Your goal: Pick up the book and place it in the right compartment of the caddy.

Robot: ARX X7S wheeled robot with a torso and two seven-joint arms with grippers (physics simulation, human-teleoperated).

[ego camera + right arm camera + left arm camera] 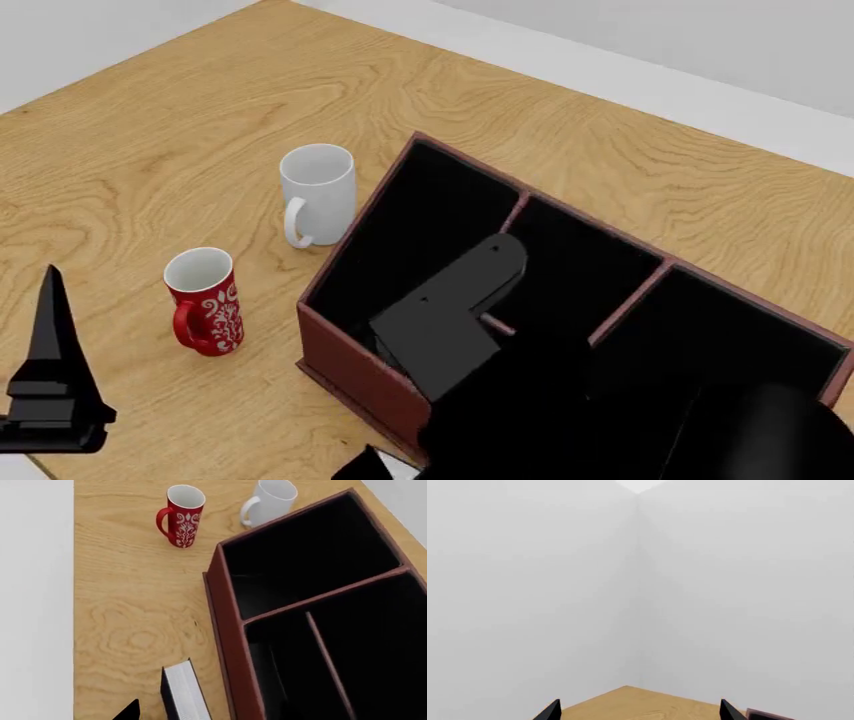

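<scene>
The left gripper (51, 400) hung over the near left corner of the wooden table (160, 130), well apart from everything on it; its wrist view showed two dark fingertips (550, 711) set wide apart with only bare walls and a table corner between them, so its jaws stood parted and held nothing. Beyond and just to the right of that gripper stood a red patterned mug (204, 300), and farther off again a white mug (318, 193), which stood close beside the caddy's wall.

The caddy (350, 365) lay to the right of both mugs, its black-lined sections open to the top. The right arm (454, 310) reached across and above it, blocking part of the interior from the head camera. In the right wrist view the book (183, 692) stood on edge on the table, white pages showing, just beside the caddy's outer wall and outside every section. Both dark fingertips (127, 711) of the right gripper showed, near the book; those jaws were parted.
</scene>
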